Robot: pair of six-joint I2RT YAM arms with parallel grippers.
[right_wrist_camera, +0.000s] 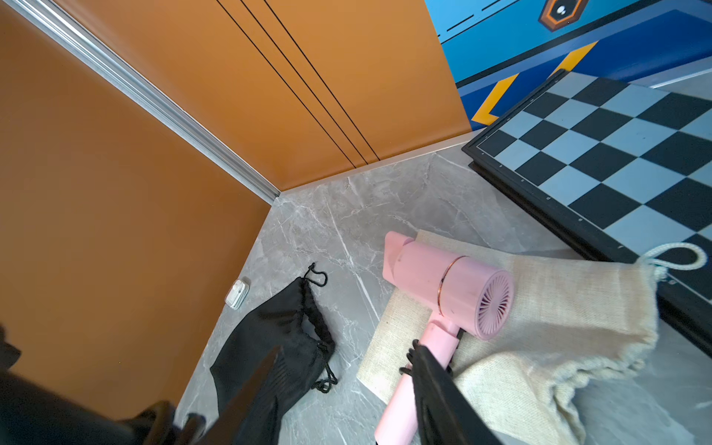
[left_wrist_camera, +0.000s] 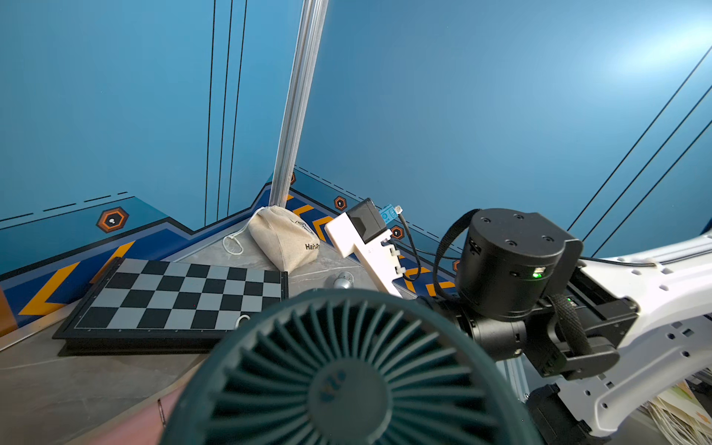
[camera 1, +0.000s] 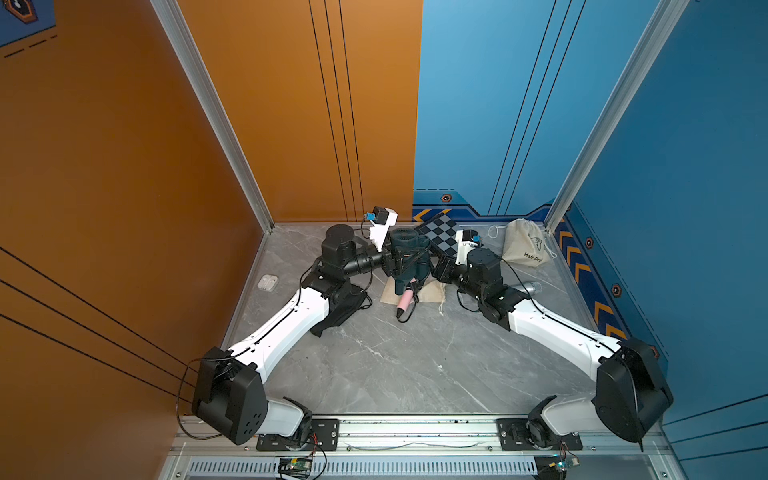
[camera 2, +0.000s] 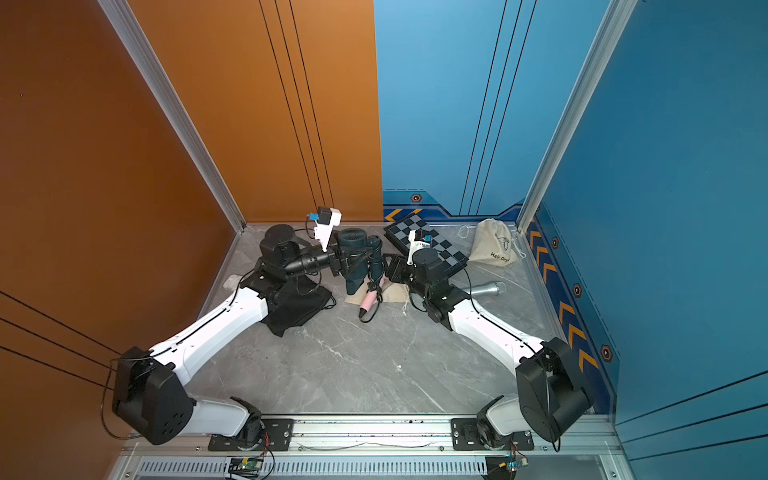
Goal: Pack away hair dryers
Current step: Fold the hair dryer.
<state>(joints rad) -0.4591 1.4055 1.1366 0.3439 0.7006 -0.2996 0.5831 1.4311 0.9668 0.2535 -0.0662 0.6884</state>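
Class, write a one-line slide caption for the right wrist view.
Pale pink folding hair dryer lying on a beige cloth drawstring bag, beside a black-and-grey chessboard.

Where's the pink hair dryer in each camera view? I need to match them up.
Both top views: pink hair dryer mid-picture, on the flat beige bag, beneath the raised teal dryer.
Left wrist: blurred pink patch, bottom-left edge; probably it.
Right wrist: centre-right, on that bag.
Shared landmark: chessboard, in all four.
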